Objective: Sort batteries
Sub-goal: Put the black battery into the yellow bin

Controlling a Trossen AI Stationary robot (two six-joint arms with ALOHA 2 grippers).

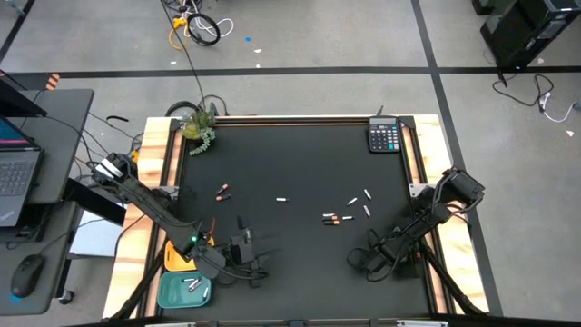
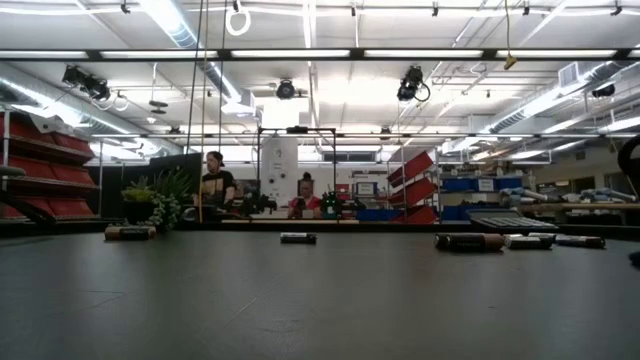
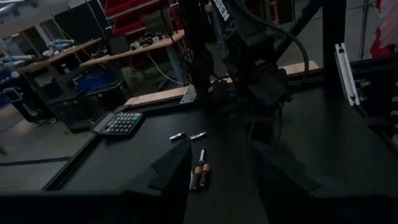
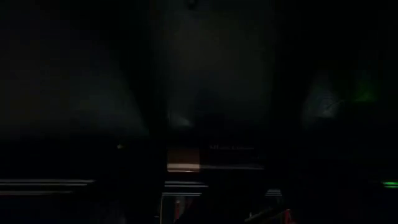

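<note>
Batteries lie loose on the black table. Two dark ones with orange ends lie left of middle and a white one at the middle. A dark pair and several white ones lie to the right. My left gripper hovers open near the front edge, left of middle. It points toward the dark pair, far short of it, and holds nothing. My right gripper is low near the front edge on the right. In the right wrist view the brown wooden table edge shows in the distance. I cannot tell whether that gripper touches anything.
A calculator lies at the far right corner and a small plant at the far left corner. A teal tray holding white batteries and an orange tray sit on the black table at the near left. People sit in the room beyond the table.
</note>
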